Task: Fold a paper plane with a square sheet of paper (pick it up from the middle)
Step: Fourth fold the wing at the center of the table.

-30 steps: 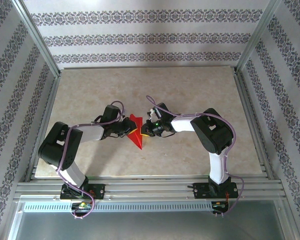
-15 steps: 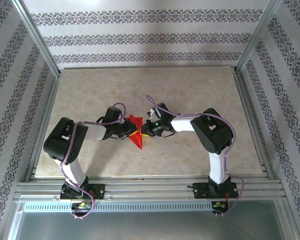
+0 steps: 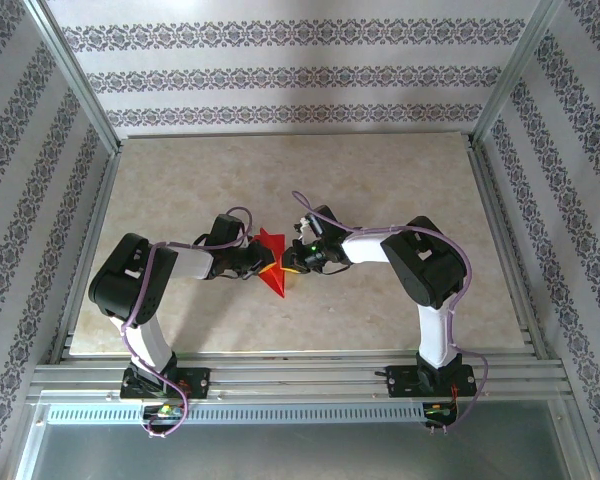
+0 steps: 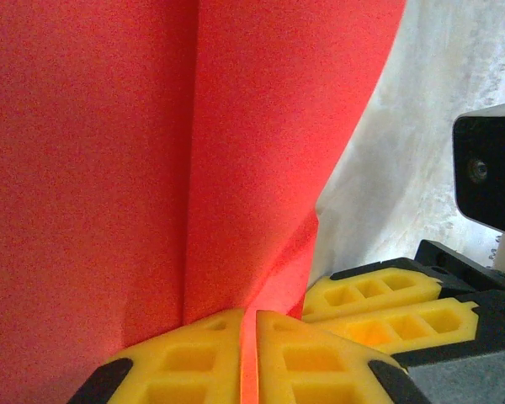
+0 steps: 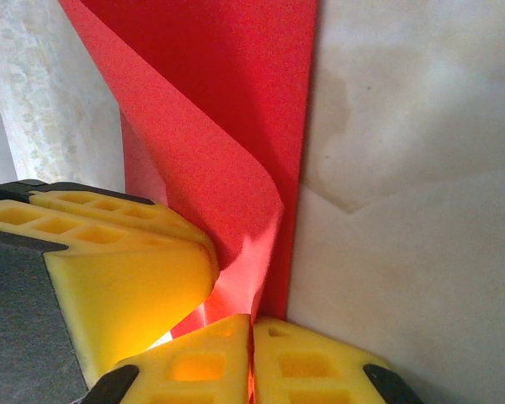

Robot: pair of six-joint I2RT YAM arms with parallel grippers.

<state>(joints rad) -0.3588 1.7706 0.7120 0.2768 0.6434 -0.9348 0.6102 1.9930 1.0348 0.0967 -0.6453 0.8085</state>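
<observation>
At the middle of the counter, the half-folded red sheet is clamped by the left tool from 9 o'clock and the right tool from 3. Its long axis runs 12 to 6.

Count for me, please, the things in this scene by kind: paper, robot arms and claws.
Red paper sheet: 1
Robot arms: 2, the left arm and the right arm
Claws: 2, the left claw and the right claw, each shut on the paper
Total: 5
</observation>
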